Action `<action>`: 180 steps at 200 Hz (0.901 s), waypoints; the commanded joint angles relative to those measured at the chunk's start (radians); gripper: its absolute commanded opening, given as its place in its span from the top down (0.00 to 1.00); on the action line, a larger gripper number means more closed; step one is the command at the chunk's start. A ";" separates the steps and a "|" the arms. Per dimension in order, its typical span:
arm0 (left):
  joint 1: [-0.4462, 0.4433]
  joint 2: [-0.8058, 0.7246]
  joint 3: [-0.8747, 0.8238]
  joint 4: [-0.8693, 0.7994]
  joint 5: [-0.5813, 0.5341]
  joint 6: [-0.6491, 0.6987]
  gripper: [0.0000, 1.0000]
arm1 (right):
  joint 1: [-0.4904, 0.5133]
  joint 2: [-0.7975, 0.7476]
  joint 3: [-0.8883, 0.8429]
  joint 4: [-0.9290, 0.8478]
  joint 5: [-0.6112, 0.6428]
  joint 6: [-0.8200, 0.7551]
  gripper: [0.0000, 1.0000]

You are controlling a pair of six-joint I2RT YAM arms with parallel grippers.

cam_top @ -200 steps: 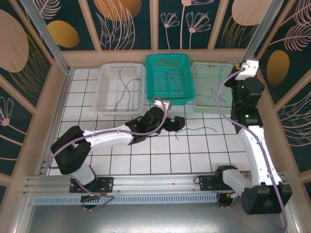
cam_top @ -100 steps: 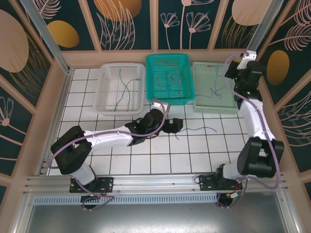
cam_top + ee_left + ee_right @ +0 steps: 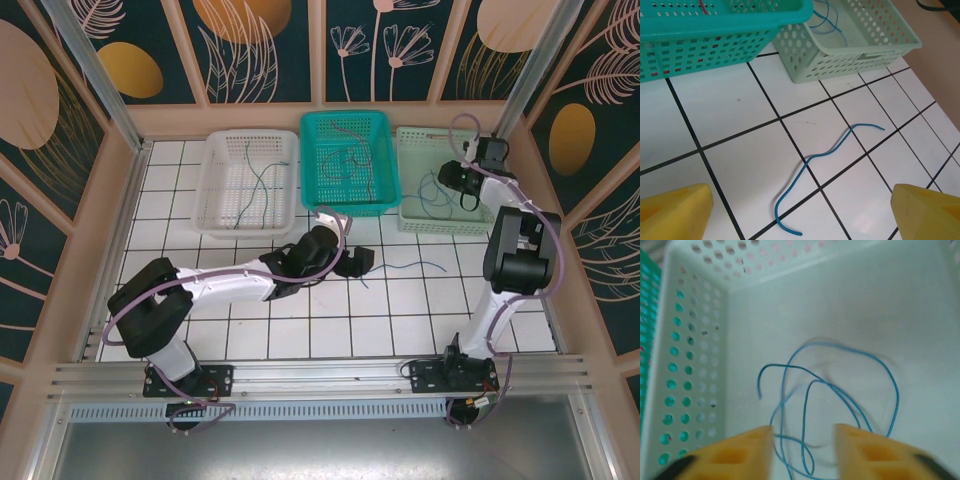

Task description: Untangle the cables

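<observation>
The white tiled table point(image 3: 300, 320) has walls on three sides and lots of bare tiles near the arms. Three baskets stand in a row at the far edge. The white basket point(image 3: 245, 228) holds green cables point(image 3: 255, 185). The teal basket point(image 3: 390, 170) holds red and green cables point(image 3: 348, 160). The pale green basket point(image 3: 440, 225) holds blue cables point(image 3: 830, 387). The right gripper point(image 3: 802, 450) hangs over them, fingers a little apart and empty. One blue cable point(image 3: 812, 158) lies on the tiles in front of the left gripper point(image 3: 800, 210), whose fingers are wide apart.
</observation>
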 commanded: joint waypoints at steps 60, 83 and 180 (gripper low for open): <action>0.002 0.032 0.024 -0.050 -0.058 0.040 0.04 | 0.026 -0.197 -0.055 0.036 0.068 -0.032 0.01; 0.003 0.025 0.024 -0.064 -0.079 0.059 0.02 | 0.057 -0.313 -0.119 0.069 0.106 -0.050 0.01; 0.002 0.126 0.024 -0.136 0.082 0.214 0.13 | 0.114 -0.568 -0.291 0.032 0.125 0.034 0.13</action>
